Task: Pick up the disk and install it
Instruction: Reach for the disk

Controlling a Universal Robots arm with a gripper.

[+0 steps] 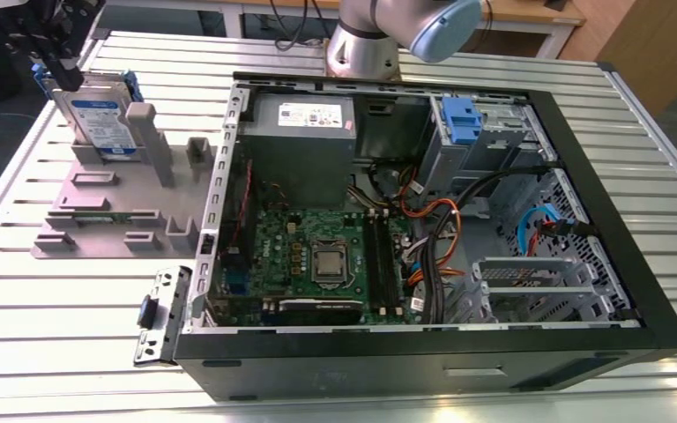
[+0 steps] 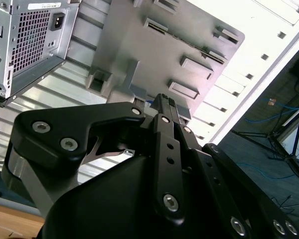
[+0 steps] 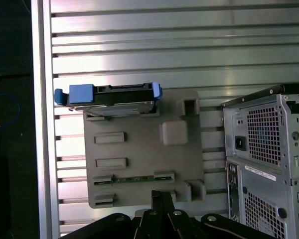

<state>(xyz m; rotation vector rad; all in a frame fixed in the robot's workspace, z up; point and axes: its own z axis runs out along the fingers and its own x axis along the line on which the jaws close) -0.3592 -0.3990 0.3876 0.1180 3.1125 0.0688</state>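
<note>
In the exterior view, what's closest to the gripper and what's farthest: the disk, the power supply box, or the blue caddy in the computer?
The gripper is at the exterior view's upper left.
1. the disk, just beneath it.
2. the power supply box, in the case's left part.
3. the blue caddy, farther toward the exterior view's right.

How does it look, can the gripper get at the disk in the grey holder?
Probably yes. The disk stands on edge in the grey holder, its blue-framed top edge bare with nothing over it. The gripper is above the holder, open air between. Its fingers look shut, so they'd need opening.
</note>
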